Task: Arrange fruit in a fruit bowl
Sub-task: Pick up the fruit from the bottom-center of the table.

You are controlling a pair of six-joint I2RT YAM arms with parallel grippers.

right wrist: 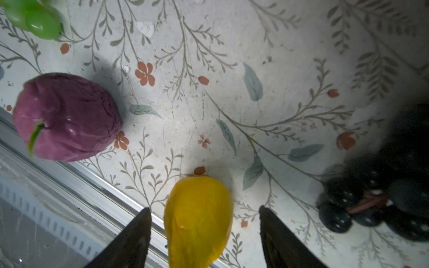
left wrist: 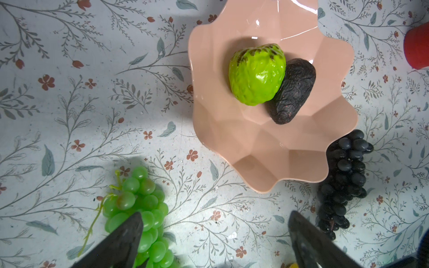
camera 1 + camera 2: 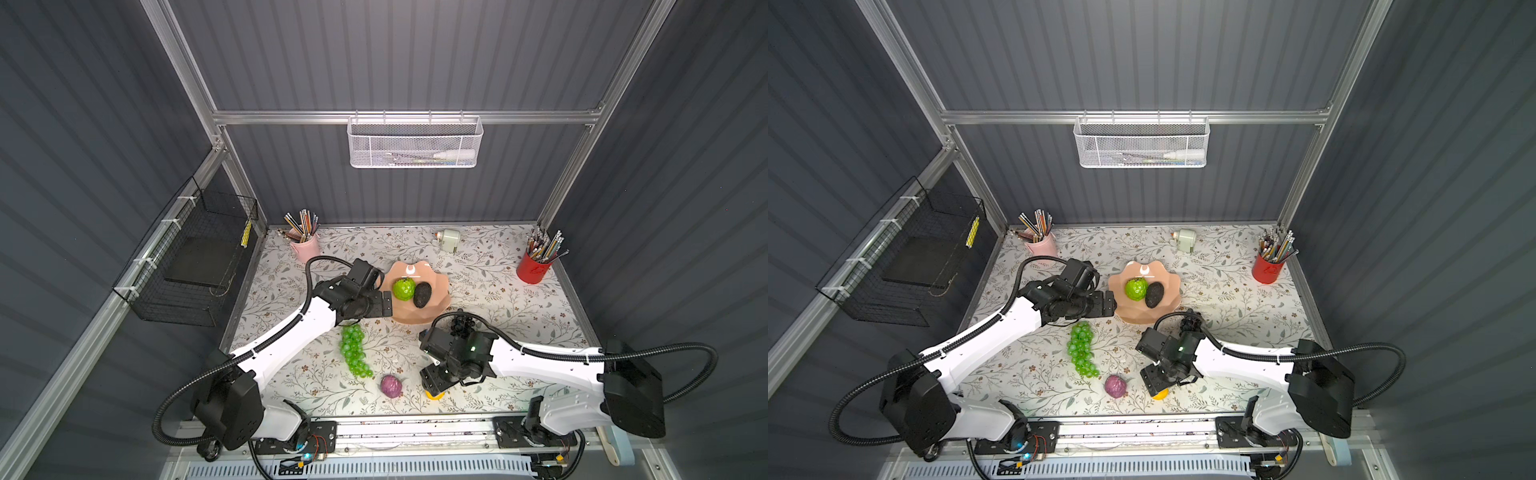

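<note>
The salmon-pink fruit bowl [image 3: 399, 316] [image 3: 1133, 316] [image 2: 255, 148] holds the lime-green fruit [image 3: 404, 288] [image 2: 256, 74] and the dark avocado [image 3: 422, 295] [image 2: 292, 92]. On the table lie the green grapes [image 3: 354, 351] [image 2: 139, 208], the dark grapes [image 3: 461, 324] [image 2: 346, 176], the purple fruit [image 3: 391, 385] [image 1: 67, 116] and the yellow fruit [image 3: 434, 395] [image 1: 199, 218]. My left gripper [image 3: 384, 305] [image 2: 214, 222] hangs open and empty beside the bowl's left side. My right gripper [image 3: 432, 382] [image 1: 204, 210] is open, a jaw on each side of the yellow fruit, gaps showing.
A pink pencil cup [image 3: 305, 247] stands back left, a red pencil cup [image 3: 533, 268] back right, a pencil sharpener [image 3: 449, 240] at the back. The yellow and purple fruits lie close to the front aluminium rail [image 3: 415, 428]. A black wire basket [image 3: 195, 266] hangs on the left wall.
</note>
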